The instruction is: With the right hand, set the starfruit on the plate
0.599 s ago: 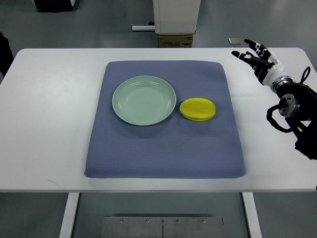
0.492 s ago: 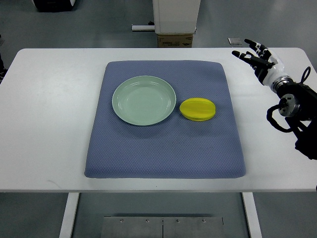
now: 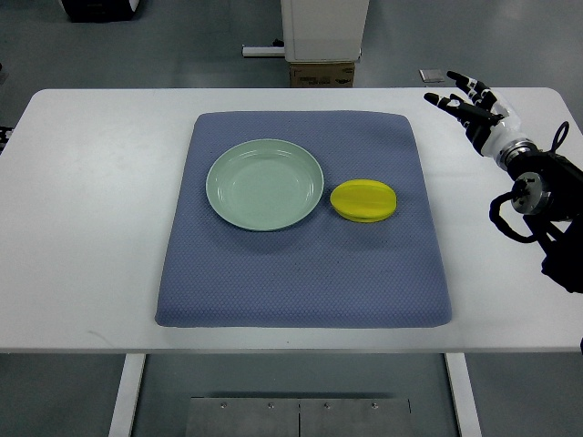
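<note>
the yellow starfruit lies on the blue-grey mat, just right of the pale green plate, nearly touching its rim. the right hand hovers over the white table's far right corner, fingers spread, holding nothing, well apart from the fruit. nothing lies between them except bare mat and tabletop.

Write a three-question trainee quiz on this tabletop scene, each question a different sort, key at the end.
1. True or false: the starfruit lies on the plate.
2. Multiple choice: the right hand is A) gripping the starfruit, B) open over the table's far right corner, C) resting on the plate.
3. Fill in: plate and starfruit both rest on a blue ____.

Key: 1 false, it sits just right of the plate; 2 B; 3 mat.
</note>
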{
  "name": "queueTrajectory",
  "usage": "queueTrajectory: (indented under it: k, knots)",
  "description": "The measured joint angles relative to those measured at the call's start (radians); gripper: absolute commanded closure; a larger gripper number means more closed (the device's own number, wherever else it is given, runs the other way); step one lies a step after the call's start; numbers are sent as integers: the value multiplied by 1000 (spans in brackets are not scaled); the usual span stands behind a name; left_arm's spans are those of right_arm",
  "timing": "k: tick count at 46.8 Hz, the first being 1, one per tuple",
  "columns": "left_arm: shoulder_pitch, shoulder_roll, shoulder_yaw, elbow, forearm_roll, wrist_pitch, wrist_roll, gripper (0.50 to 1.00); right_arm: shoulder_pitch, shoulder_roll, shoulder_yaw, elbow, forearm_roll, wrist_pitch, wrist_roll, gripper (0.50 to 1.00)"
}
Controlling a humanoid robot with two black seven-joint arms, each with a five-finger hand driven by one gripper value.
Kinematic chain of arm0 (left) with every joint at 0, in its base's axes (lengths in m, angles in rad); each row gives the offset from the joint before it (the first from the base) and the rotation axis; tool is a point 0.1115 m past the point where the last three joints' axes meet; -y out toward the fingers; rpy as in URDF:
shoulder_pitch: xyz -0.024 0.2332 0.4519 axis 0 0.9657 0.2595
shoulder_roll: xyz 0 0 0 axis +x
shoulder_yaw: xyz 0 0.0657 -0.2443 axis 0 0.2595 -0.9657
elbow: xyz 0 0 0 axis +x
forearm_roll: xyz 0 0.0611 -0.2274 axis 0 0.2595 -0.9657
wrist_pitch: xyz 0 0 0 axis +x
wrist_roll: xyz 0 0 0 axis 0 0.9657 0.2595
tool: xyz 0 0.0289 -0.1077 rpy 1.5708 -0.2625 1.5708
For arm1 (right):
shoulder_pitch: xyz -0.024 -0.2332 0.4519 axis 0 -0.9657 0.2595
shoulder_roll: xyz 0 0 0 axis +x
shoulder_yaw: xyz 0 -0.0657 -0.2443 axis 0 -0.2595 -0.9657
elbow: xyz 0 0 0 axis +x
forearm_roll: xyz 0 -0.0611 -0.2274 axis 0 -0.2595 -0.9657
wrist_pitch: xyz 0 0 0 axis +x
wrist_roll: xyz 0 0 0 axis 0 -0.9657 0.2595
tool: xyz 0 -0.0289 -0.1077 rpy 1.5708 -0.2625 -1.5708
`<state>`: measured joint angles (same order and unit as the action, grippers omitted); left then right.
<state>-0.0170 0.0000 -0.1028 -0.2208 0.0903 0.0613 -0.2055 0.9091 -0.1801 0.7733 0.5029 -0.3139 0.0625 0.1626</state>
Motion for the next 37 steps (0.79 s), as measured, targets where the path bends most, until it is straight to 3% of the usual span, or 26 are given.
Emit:
queueTrajectory:
  k: [37]
  knots:
    - [0, 0, 1, 0, 0, 0, 0, 500, 7, 17, -98, 6, -1, 107, 3, 500]
